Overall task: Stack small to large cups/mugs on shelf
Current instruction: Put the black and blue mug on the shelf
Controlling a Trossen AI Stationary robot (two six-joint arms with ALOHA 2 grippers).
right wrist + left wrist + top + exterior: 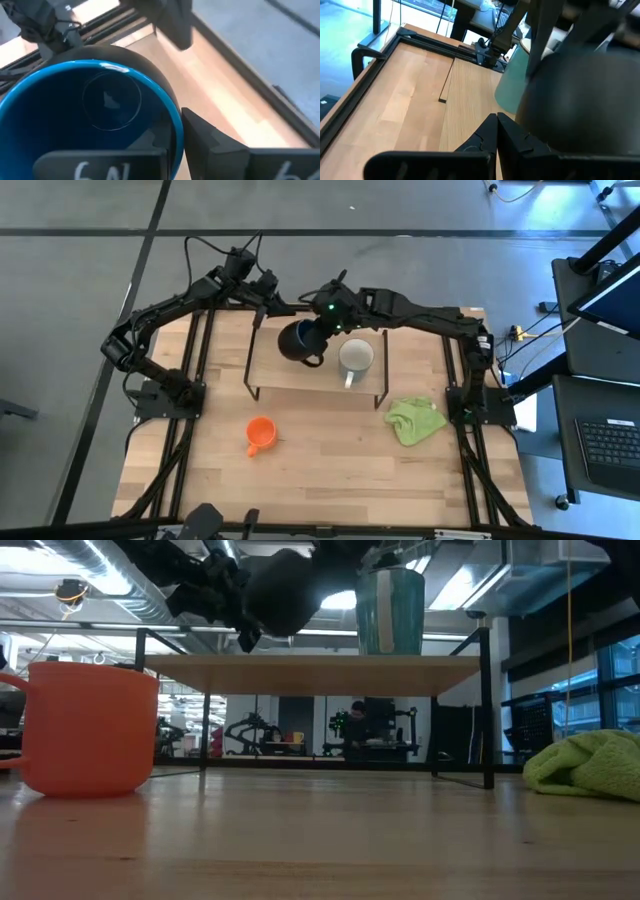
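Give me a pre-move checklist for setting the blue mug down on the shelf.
1. Grip: right gripper shut on the blue mug, a finger inside the rim in the right wrist view. Ok.
2. Mug height: the low view shows the blue mug hanging above the shelf, tilted. Not ok for release yet.
3. Landing spot: bare board on the shelf beside the white mug. Ok.
4. Spacing from the white mug: the two look close from above; contact cannot tell.
5. Left gripper: near the shelf's back edge, close to the carried mug; fingers shut in its wrist view. Clearance cannot tell.
6. Orange mug: on the tabletop, not on the shelf. Not ok.
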